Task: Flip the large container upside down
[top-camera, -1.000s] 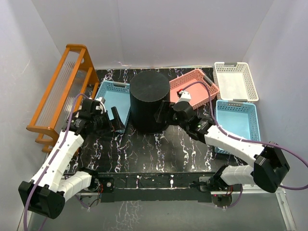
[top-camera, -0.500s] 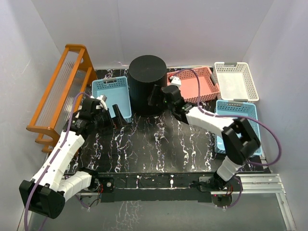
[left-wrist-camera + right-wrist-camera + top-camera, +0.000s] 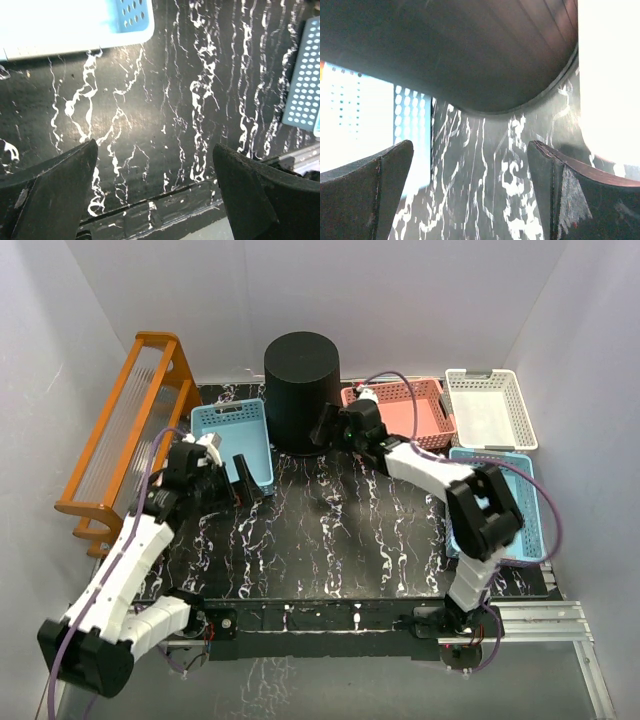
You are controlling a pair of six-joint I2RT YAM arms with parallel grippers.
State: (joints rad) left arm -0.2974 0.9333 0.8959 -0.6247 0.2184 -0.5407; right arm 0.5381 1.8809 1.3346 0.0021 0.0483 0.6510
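Black large container (image 3: 302, 390) has slid rearward, closed end up, just ahead of the gaping right claw (image 3: 325, 428). The flip looks done; the left claw (image 3: 250, 482) is spread wide too.

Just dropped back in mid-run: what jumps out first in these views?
The big black round plastic bucket dominates, standing at the back of the black marbled table, closed end up. The right gripper sits open beside its base, while the orange wooden rack stands at far left.

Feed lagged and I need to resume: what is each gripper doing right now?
Left gripper: open, holding nothing.
Right gripper: open, holding nothing, facing the bucket.
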